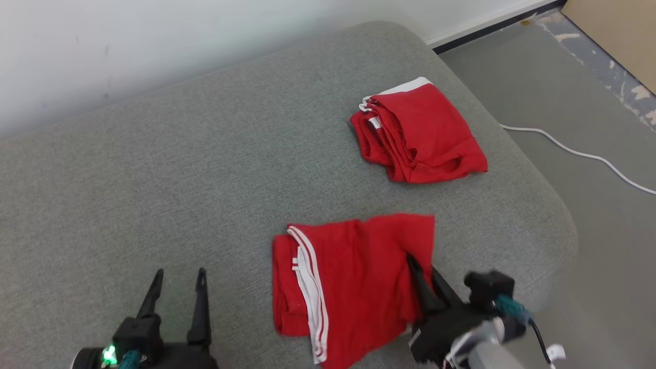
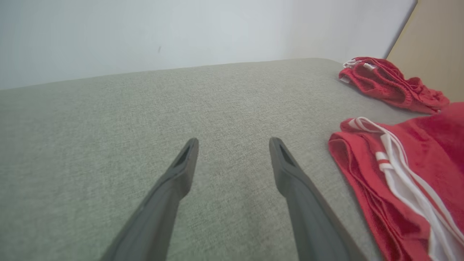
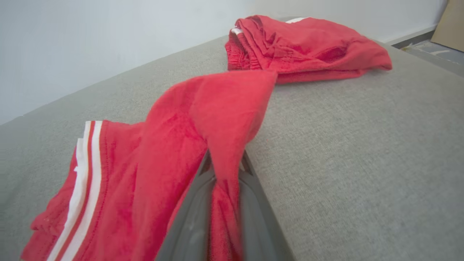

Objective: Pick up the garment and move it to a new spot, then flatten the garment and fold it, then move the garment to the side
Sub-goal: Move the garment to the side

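Head view: how does the garment [image 1: 353, 277] look?
— Red with white side stripes, folded roughly flat on the grey cushion [image 1: 205, 154], near right.
— Tools?
— Its raised right edge is pinched in the right tool [image 1: 421, 264]; the left tool [image 1: 180, 271] gapes wide, apart to its left.

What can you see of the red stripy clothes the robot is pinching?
The stripy red garment is soft, fuzzy-looking cloth, folded in layers, with white stripes down its left side. It lies on the gray cushion, apart from the other red garment. The right gripper is shut on its right edge, a fold raised there.
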Controlling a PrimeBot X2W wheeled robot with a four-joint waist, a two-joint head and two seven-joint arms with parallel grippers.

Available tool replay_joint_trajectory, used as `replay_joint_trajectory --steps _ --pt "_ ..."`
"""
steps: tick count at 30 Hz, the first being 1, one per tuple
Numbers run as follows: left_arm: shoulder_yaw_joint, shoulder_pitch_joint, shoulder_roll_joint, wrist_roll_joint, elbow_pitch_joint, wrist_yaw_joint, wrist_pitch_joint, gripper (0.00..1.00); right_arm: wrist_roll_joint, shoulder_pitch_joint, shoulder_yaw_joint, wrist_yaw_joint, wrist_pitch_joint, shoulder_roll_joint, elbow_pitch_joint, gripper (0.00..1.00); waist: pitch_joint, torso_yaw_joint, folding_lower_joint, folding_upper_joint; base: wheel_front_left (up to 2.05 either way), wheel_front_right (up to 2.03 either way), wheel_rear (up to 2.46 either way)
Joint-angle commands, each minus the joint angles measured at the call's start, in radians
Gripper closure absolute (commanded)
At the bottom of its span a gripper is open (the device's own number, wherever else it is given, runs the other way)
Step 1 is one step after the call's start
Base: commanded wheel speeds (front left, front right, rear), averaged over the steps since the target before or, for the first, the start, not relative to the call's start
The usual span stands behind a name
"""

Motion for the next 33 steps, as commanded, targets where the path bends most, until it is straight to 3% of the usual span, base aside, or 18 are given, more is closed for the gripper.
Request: replay_joint_trajectory --steps 1,11,19,23,24,25,30,33 --pt "0.011 0.022 0.004 0.012 -0.007 0.003 -0.003 0.00 -0.013 -0.033 0.014 -0.003 0.000 0.003 0.000 1.00 0.006 0.008 -0.0001 -0.0001 0.00 0.00 0.00" --pt "0.018 0.009 0.003 0.021 -0.013 0.003 -0.003 0.00 -0.096 -0.363 -0.009 -0.003 0.000 -0.106 0.094 1.00 0.051 0.127 -0.0001 -0.0001 0.00 0.00 0.00" --pt "0.008 -0.020 0.003 0.019 -0.013 -0.003 -0.003 0.00 -0.143 -0.547 -0.170 -0.003 0.000 -0.243 0.289 1.00 0.071 0.192 -0.0001 -0.0001 0.00 0.00 0.00" --pt "0.006 -0.025 0.003 0.025 -0.018 0.000 -0.003 0.00 -0.230 -0.592 -0.280 -0.003 0.000 -0.346 0.404 1.00 0.076 0.227 -0.0001 -0.0001 0.00 0.00 0.00" --pt "0.007 -0.025 0.003 0.027 -0.019 -0.001 -0.003 0.00 -0.252 -0.599 -0.320 -0.003 0.000 -0.367 0.426 0.69 0.078 0.234 -0.0001 -0.0001 0.00 0.00 0.00" --pt "0.011 -0.024 0.003 0.032 -0.020 -0.002 -0.003 0.00 -0.276 -0.602 -0.358 -0.003 0.000 -0.373 0.444 0.00 0.080 0.238 -0.0001 -0.0001 0.00 0.00 0.00" --pt "0.033 -0.020 0.004 0.046 -0.021 -0.003 -0.003 0.00 -0.429 -0.568 -0.560 -0.003 0.001 -0.359 0.367 0.00 0.087 0.248 -0.0001 -0.0001 0.00 0.00 0.00" --pt "0.048 -0.016 0.004 0.050 -0.021 0.002 -0.003 0.00 -0.518 -0.544 -0.642 -0.003 0.000 -0.306 0.280 0.00 0.086 0.249 -0.0001 -0.0001 0.00 0.00 0.00"
